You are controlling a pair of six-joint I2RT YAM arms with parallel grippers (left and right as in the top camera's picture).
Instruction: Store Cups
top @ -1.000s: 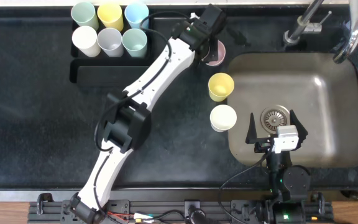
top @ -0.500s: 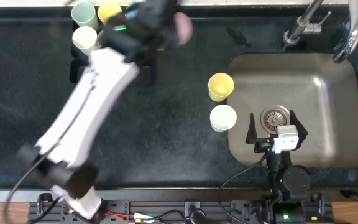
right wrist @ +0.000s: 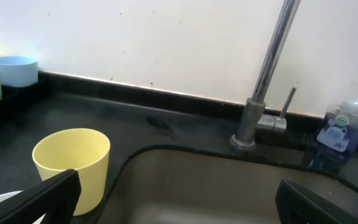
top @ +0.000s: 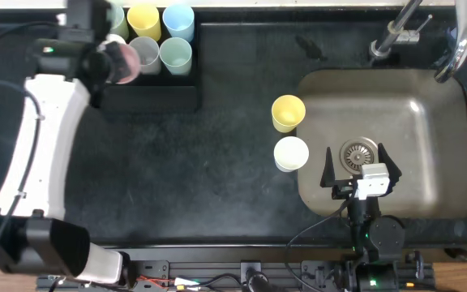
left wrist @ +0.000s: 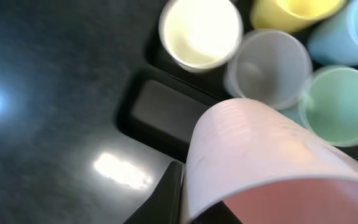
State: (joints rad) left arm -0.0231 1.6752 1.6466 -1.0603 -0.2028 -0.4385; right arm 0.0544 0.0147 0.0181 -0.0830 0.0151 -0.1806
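I count nine cups. Six stand in the one black tray at the worktop's eleven o'clock. Its back row holds a pale green cup, a yellow cup and a blue cup. Its front row holds a cream cup, a greyish white cup and a green cup. The seventh, the pink cup, is lifted over the tray's left part, near the cream and greyish cups. Two more stand upright just left of the sink, about three o'clock from the middle: a loose yellow cup and, at its six o'clock, a white cup.

The worktop is dark speckled stone. One tap rises at the sink's twelve o'clock, with a soap bottle to its right against a pale wall.

My left arm climbs from seven o'clock up the left edge, and its left hand is clamped on the pink cup. My right arm sits folded at five o'clock. The right hand is over the sink's near left corner with its fingers apart, gripping nothing.
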